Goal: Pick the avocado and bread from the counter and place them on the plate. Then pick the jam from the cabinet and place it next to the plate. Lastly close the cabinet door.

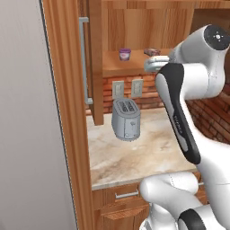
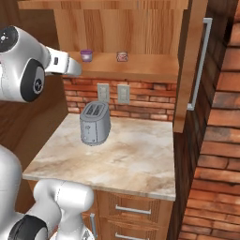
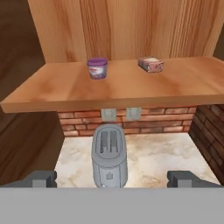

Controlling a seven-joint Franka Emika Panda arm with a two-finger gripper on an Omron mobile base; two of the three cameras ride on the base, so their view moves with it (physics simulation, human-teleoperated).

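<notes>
Gripper [image 3: 112, 178] wide open, empty, facing cabinet shelf [image 3: 131, 87] | likely lining up on purple-lidded jar [image 3: 97, 68] | door [image 2: 190, 65] open for access

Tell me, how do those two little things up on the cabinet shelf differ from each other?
The purple cup is round and stands upright, with a white band around its middle; the pinkish packet is boxy and lies flat, turned at an angle. The purple cup sits toward the left of the shelf, the pinkish packet further right and slightly further back. Both are small and rest on the same wooden shelf above the toaster.
</notes>
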